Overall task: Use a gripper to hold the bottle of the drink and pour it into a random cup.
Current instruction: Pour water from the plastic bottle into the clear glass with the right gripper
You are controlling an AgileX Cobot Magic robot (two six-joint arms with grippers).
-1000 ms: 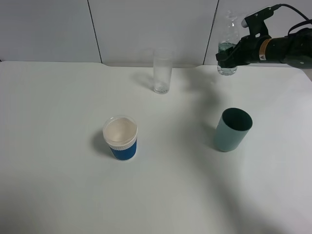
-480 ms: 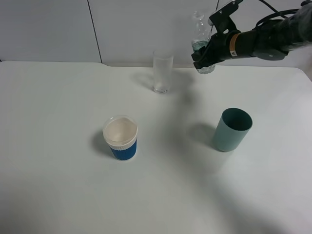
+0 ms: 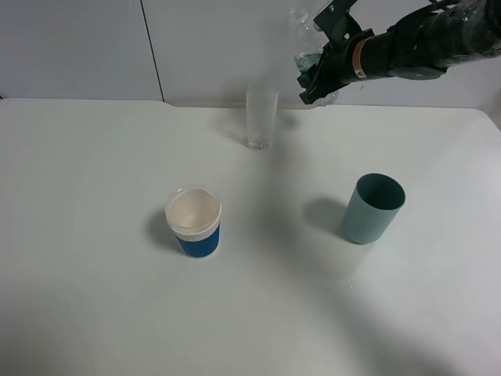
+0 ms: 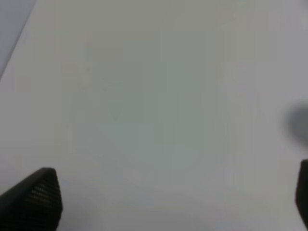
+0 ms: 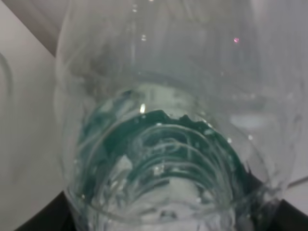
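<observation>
The bottle of the drink, clear plastic with a dark green label, hangs in the air at the back of the table. My right gripper is shut on its lower body. The bottle leans a little, neck up and to the left, just right of and above the cup, a tall clear glass standing upright near the back wall. In the right wrist view the bottle fills the picture, green label showing through the plastic. My left gripper is open over bare white table, one dark fingertip at each side.
A white-rimmed cup with a blue sleeve stands left of the middle of the white table. A teal plastic cup stands at the right. White wall panels close off the back.
My right gripper has carried the bottle leftward and slightly up, from the back right to just beside the glass, and the bottle now leans more to the left. The cups have not moved.
</observation>
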